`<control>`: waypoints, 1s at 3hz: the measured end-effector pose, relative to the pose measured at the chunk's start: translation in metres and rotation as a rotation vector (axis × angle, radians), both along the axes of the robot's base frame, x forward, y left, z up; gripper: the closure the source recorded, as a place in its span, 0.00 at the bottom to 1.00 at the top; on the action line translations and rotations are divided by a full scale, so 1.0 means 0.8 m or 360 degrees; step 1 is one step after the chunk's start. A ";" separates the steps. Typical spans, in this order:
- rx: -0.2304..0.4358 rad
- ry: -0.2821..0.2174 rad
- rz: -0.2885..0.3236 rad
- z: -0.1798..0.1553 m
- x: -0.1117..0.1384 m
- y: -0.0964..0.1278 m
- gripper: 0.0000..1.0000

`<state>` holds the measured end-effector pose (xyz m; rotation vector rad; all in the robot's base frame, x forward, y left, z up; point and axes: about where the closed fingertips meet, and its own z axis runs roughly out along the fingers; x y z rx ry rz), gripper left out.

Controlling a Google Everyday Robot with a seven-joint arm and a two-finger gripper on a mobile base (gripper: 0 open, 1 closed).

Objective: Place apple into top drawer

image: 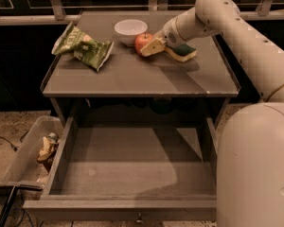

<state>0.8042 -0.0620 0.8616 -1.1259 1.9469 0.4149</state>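
The red apple (141,41) is at the back middle of the table top, just in front of the white bowl (130,29). My gripper (149,45) reaches in from the right and is shut on the apple, with one tan finger (153,47) across its right side. The apple rests on the surface. The top drawer (132,162) is pulled fully open below the table top and its inside is bare. Its front panel (85,210) and small knob (139,218) are at the bottom edge of the view.
A green chip bag (83,45) lies on the table's left. A yellow and green sponge (181,52) lies under my wrist. A clear plastic bin (19,161) with scraps stands on the floor left of the drawer. My arm and body fill the right side.
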 end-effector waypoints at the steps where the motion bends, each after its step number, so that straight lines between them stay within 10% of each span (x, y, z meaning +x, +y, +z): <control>1: -0.0023 -0.0001 0.0044 0.009 -0.011 0.002 1.00; 3: -0.0061 -0.0041 0.0143 0.065 -0.085 -0.039 1.00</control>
